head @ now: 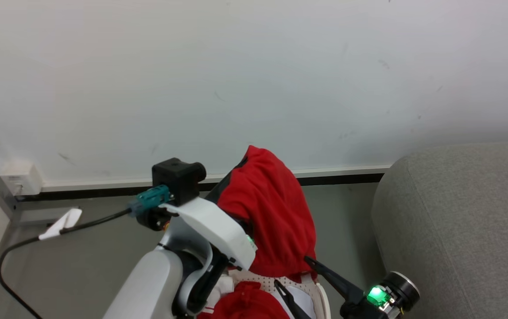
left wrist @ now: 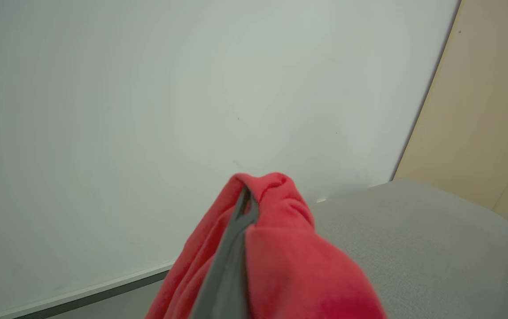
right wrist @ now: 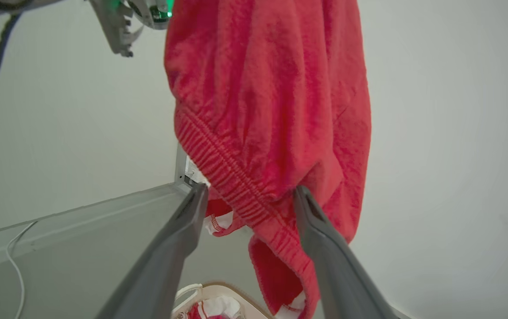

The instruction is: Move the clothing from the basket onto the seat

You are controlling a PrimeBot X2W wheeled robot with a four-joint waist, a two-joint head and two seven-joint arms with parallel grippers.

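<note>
Bright red sports jersey fabric (head: pixel 271 212) dangling mid-haul, not on the seat yet

My left claw (left wrist: pixel 246 196) was clamped shut on the top fold, so the thing hung limp right above the oval cream-white perforated plastic laundry basket (head: pixel 280 279). My right claw (right wrist: pixel 249 189) stood wide open, one finger either side of the ribbed hem, gripping nothing. The big light grey fabric sofa (head: pixel 457 212) sat just off to the right. Imo it's light, floppy and prob a bit slick, so I'd grab a bunched fold or that thick hem, never one thin layer.
</note>
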